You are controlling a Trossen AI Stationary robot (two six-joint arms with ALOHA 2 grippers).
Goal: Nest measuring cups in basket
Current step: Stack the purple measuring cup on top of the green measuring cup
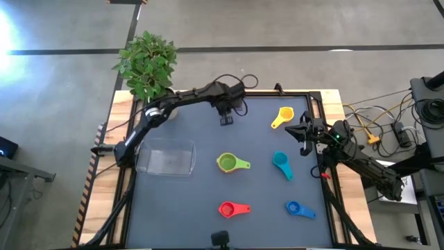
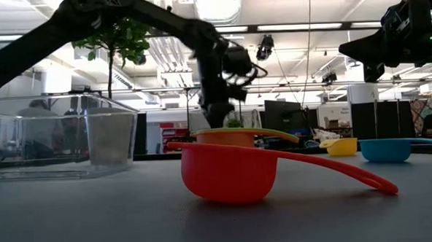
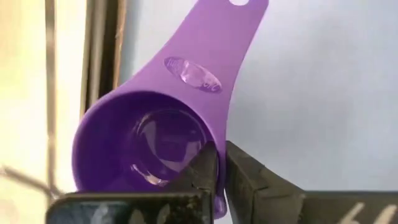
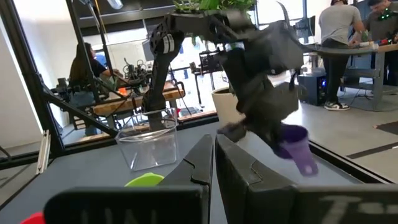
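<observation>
My left gripper point(image 1: 226, 117) hangs over the far middle of the table, shut on the purple measuring cup point(image 3: 161, 137). The right wrist view shows that cup point(image 4: 293, 144) below it; the high view hides it. My right gripper point(image 1: 303, 133) waits shut above the right side, between the yellow cup point(image 1: 282, 117) and the teal cup point(image 1: 281, 164). A green cup point(image 1: 232, 163), inside what looks like an orange one, sits mid-table. The red cup point(image 1: 232, 208) and blue cup point(image 1: 300, 208) lie near the front. The clear basket point(image 1: 166, 158) stands at the left. My left gripper pinches the purple cup's bowl wall at its rim point(image 3: 217, 202), to one side of the handle point(image 3: 217, 56). One finger point(image 3: 205, 168) is inside the bowl and one point(image 3: 249, 180) is outside. The fingers come from above. The cup hangs clear of the table, tilted.
A white pot with a green plant point(image 1: 148, 66) stands at the far left corner, beside the left arm. A raised frame edge point(image 1: 320, 104) runs round the dark mat. Cables and gear point(image 1: 388, 128) lie off the table's right side. People sit in the room beyond.
</observation>
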